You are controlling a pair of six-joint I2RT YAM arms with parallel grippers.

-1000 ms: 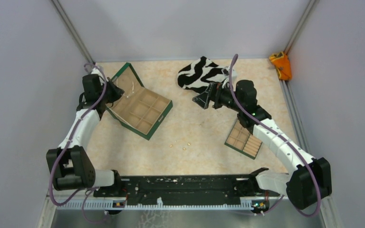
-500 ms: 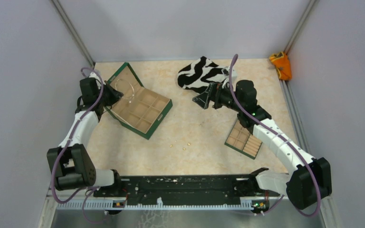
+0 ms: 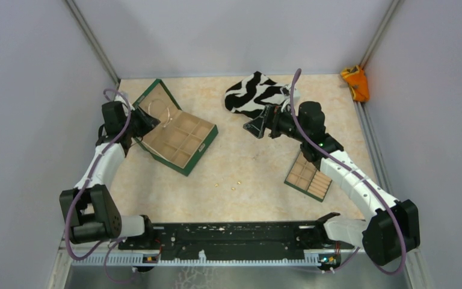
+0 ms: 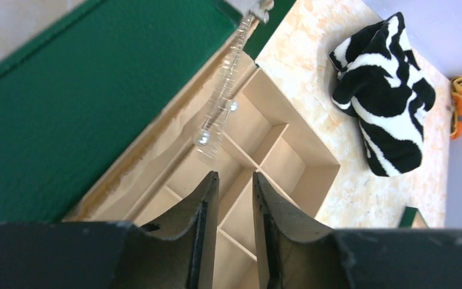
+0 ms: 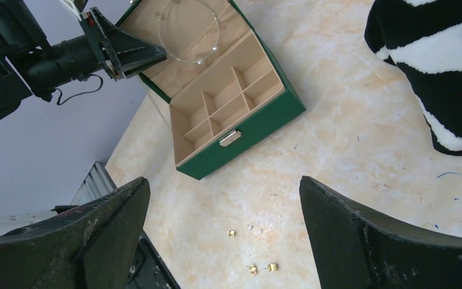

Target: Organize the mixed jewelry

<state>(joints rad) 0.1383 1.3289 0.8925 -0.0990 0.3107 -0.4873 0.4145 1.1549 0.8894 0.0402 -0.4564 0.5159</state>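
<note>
The left pincer point(image 4: 234, 176) hangs at the left edge of the open dark green box point(image 3: 203, 150). Its two fingers are drawn close, with only a slim gap between them and nothing in that gap. Just ahead of its tips, and apart from them in the left wrist view, the thin silvery hoop point(image 4: 219, 102) rests against the tan inside of the opened lid. The right wrist view shows it as a full ring lying on that lining. Below and beyond the tips are the box's tan wooden compartments.

The gold specks point(image 5: 252, 270) lie on the bare bench point(image 3: 246, 162), well apart from the left pincer. They are off to its right, past the box's front wall and nearer the arm bases. Three show: two close together and one a little apart. In the right wrist view they sit low between that pincer's fingers.

The right pincer point(image 3: 257, 127) is held above the bench with its fingers spread wide and nothing between them, and it points towards the box and the left pincer. Near it, on its far side, the zebra-striped cloth point(image 3: 252, 93) lies bunched on the bench. Behind the pincer, partly under the right forearm, sits a small green tray point(image 3: 308, 177) with tan compartments. An orange object point(image 3: 355, 83) lies in the far right corner, well apart from both pincers.
</note>
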